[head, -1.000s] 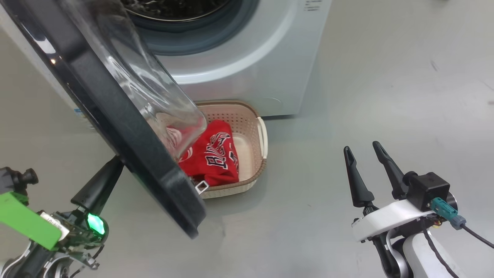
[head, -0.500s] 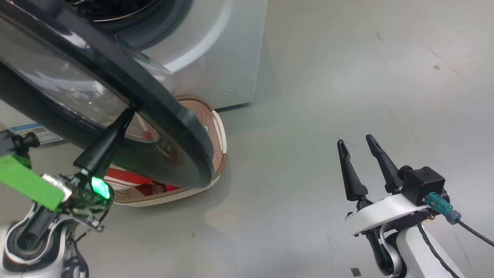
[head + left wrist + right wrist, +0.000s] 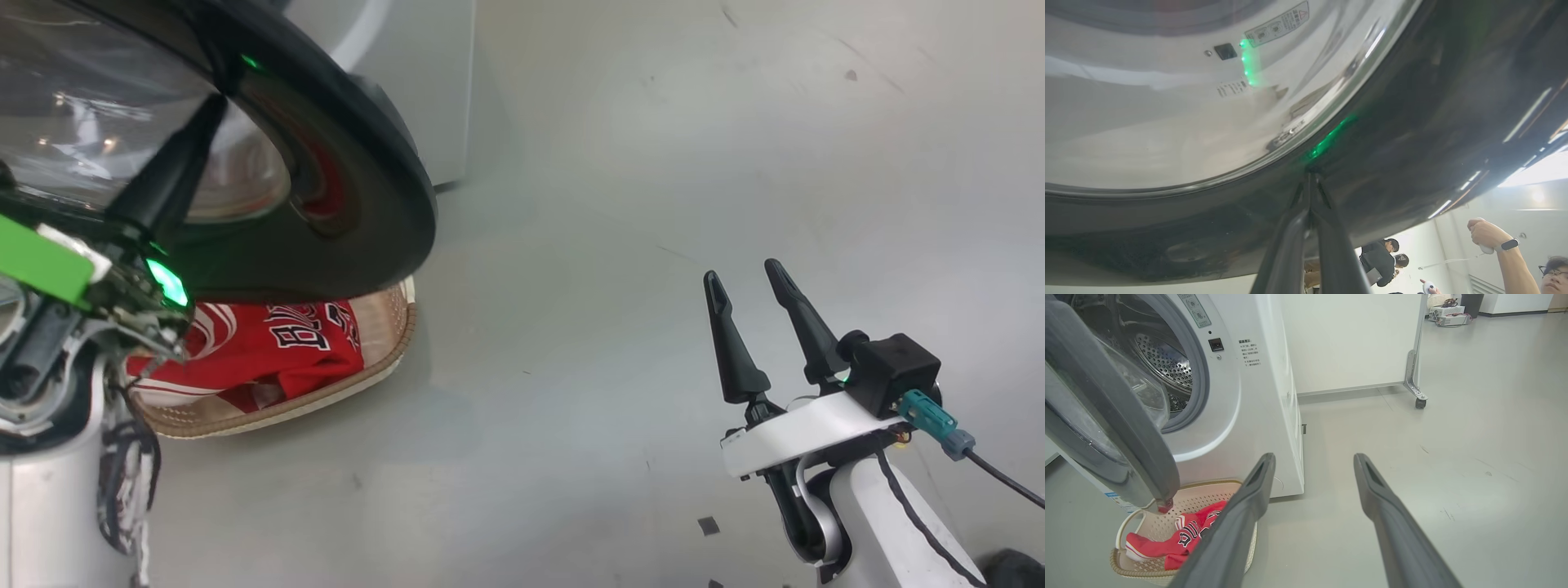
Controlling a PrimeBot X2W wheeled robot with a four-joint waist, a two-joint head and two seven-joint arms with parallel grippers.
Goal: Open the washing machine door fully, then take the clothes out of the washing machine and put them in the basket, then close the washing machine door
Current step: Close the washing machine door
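The washing machine door [image 3: 343, 171], black and glossy, stands partly open over the basket. My left gripper [image 3: 1310, 176] is shut, and its joined fingertips press on the door's black outer rim [image 3: 1412, 122] beside the glass bowl [image 3: 1167, 102]. The red clothes [image 3: 269, 343] lie in the cream basket [image 3: 384, 363] on the floor before the washing machine [image 3: 1257, 396]. Its steel drum [image 3: 1163, 359] shows behind the door [image 3: 1106, 416]. The basket [image 3: 1139, 572] and the clothes [image 3: 1180, 539] sit under the door's lower edge. My right gripper [image 3: 739, 273] hangs open and empty over bare floor to the right.
A white panel on a castor [image 3: 1414, 375] stands behind and to the right of the machine. Grey floor stretches out to the right. People show under the door in the left wrist view, one raised hand [image 3: 1484, 234] holding a controller.
The head camera has turned, shifting the machine up and left. The door has swung from edge-on to showing its outer face, my shut left gripper moving with it. The right gripper has shifted and turned a little.
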